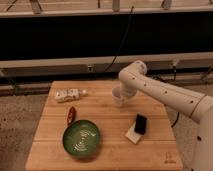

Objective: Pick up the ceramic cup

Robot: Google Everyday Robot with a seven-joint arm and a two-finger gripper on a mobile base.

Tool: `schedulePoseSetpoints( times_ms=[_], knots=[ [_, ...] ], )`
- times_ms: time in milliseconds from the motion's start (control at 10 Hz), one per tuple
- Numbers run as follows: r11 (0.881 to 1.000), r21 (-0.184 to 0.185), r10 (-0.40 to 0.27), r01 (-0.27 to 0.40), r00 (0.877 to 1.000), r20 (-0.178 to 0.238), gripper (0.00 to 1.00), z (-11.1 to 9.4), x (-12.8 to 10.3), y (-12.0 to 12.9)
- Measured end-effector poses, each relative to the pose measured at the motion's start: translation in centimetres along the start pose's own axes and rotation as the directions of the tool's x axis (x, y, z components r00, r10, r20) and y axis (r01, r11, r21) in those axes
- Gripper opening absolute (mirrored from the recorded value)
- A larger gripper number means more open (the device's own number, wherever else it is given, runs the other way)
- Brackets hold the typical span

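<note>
The ceramic cup (pixel 118 97) is a small white cup standing on the wooden table (pixel 105 115), toward the back and a little right of centre. My gripper (pixel 123 93) is at the end of the white arm that reaches in from the right. It is right at the cup, on its right side, and mostly hidden by the arm's wrist. I cannot tell whether it is touching the cup.
A green round bowl (pixel 81 138) sits at the front left. A small red item (pixel 71 114) lies behind it. A white packet (pixel 67 95) lies at the back left. A white block with a black object on it (pixel 137 128) sits front right of the cup.
</note>
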Motion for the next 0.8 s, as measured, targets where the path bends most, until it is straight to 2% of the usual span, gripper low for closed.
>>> schedulePoseSetpoints(
  times_ms=[800],
  knots=[
    [0.999, -0.005, -0.038, 0.038, 0.999, -0.001, 0.00, -2.8, 0.2, -1.3]
  ],
)
